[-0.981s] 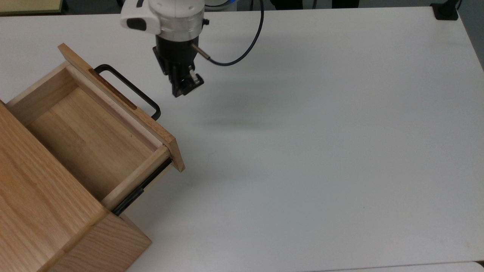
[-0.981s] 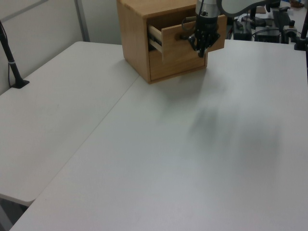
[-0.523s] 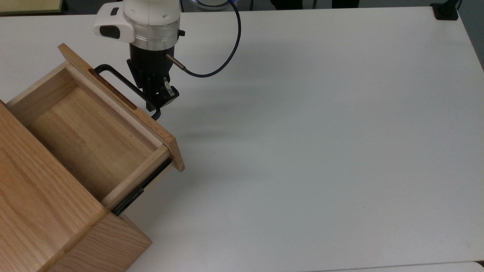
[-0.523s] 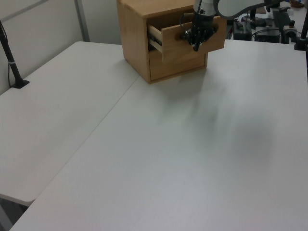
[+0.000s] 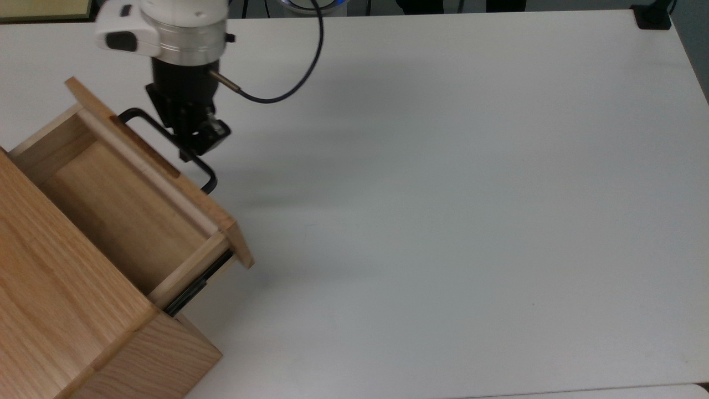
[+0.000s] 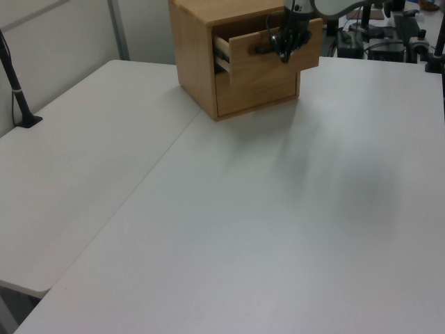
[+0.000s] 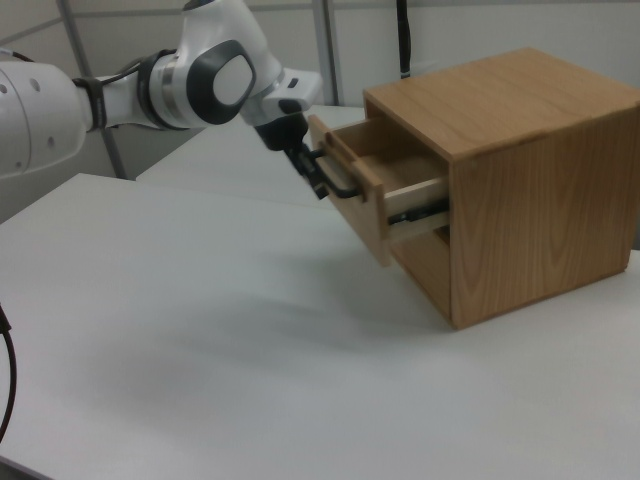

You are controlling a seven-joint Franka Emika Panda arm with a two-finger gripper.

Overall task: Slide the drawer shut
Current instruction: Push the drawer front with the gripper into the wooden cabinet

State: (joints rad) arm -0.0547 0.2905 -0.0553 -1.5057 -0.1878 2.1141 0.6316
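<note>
At ten o'clock on the surface (image 5: pixel 443 166), my fingers (image 5: pixel 198 145), their gap nearly closed, press the handle (image 5: pixel 206 174) of the half-open drawer (image 5: pixel 138 210); pushing off-centre could jam its rails.

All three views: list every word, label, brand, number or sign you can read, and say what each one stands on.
None: no readable text, label, brand, number or sign appears on the drawer, the cabinet, the robot arm or the white table.
</note>
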